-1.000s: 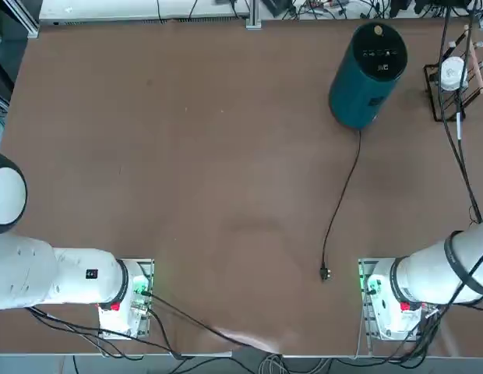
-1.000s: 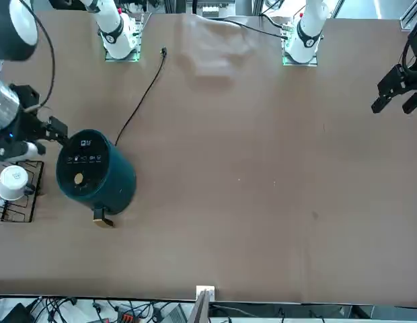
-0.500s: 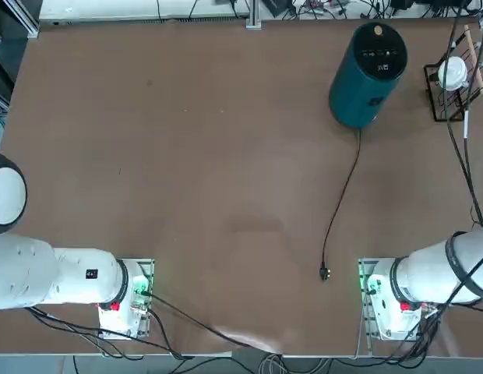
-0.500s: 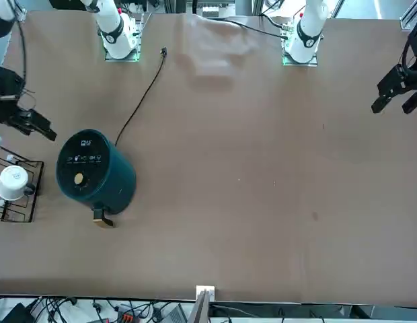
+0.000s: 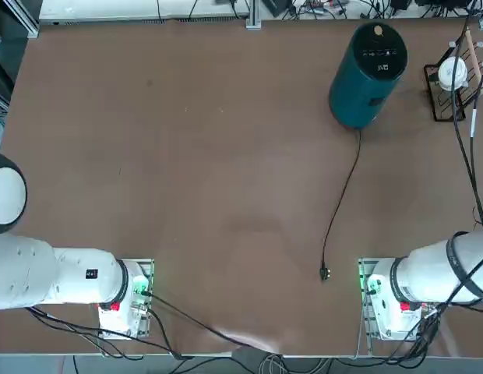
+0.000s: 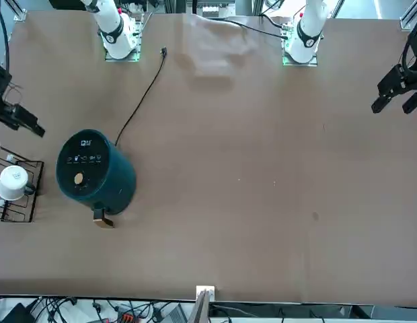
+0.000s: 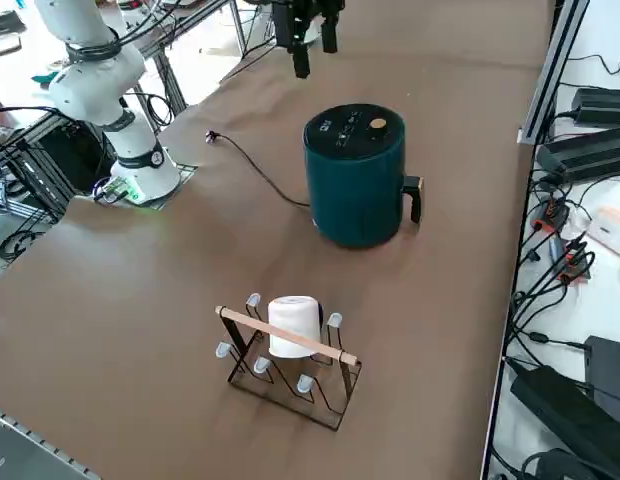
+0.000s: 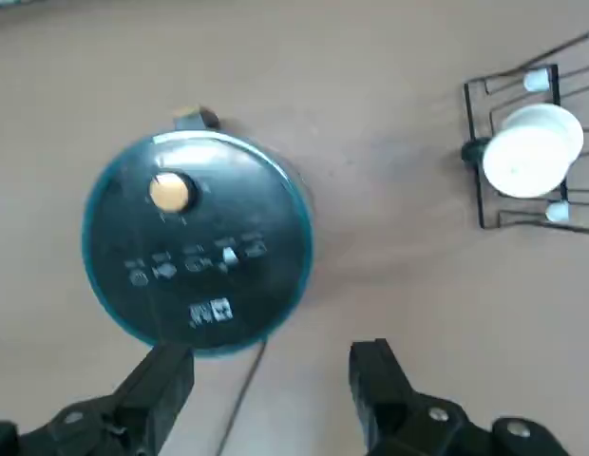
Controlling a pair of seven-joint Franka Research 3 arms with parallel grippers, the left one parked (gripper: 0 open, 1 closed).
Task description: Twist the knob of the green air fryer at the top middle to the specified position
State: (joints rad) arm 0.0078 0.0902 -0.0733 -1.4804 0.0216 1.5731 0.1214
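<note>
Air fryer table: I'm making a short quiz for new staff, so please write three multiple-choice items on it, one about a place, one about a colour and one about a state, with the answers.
1. Where is the white cup?
A) On top of the air fryer
B) On the wire rack
C) Beside the cord's plug

2. What colour is the knob on the air fryer?
A) Tan
B) Red
C) Blue

3. How is the right gripper, raised above the table?
A) Jaws shut on the knob
B) Jaws around the cup
C) Jaws open, holding nothing

Answers:
1: B, the right side view shows the cup among the rack's wires.
2: A, the knob shows pale tan against the black top.
3: C, the right wrist view shows the jaws wide apart with nothing gripped.
</note>
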